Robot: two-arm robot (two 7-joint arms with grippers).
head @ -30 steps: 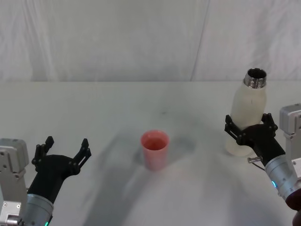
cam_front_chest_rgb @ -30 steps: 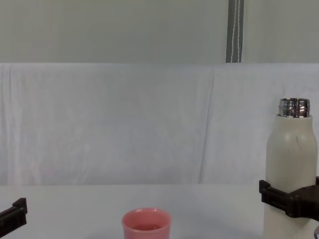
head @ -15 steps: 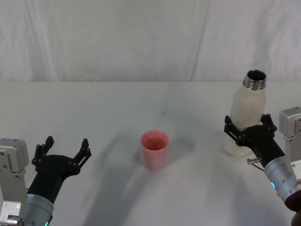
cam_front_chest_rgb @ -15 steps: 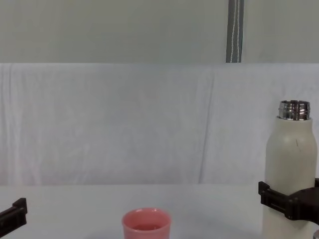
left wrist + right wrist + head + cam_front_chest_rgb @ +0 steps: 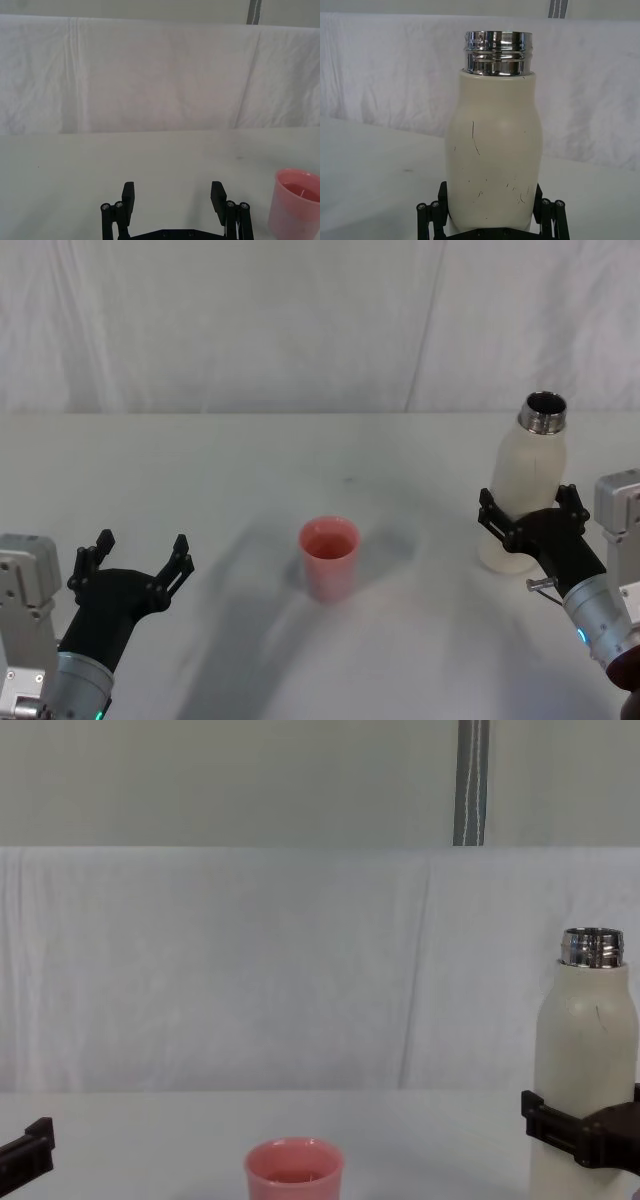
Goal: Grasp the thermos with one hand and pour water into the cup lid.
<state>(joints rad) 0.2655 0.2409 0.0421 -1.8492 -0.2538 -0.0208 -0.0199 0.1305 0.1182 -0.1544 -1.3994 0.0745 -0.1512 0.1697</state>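
— Where is everything?
— The cup lid [image 5: 329,557] stands upright near the middle, towards the front. The thermos [image 5: 525,485] is held upright just above the table, well to its right and a little farther back.
— And the grippers?
— The right gripper [image 5: 530,514] is around the lower part of the thermos, a finger on either side of it. The left gripper [image 5: 136,560] is at the front left, well apart from the cup lid, fingers spread. A draped cloth [image 5: 300,320] hangs behind it all.

A white table [image 5: 200,490] meets a creased white cloth backdrop [image 5: 250,970]; a grey pole [image 5: 471,782] stands at 1 o'clock.
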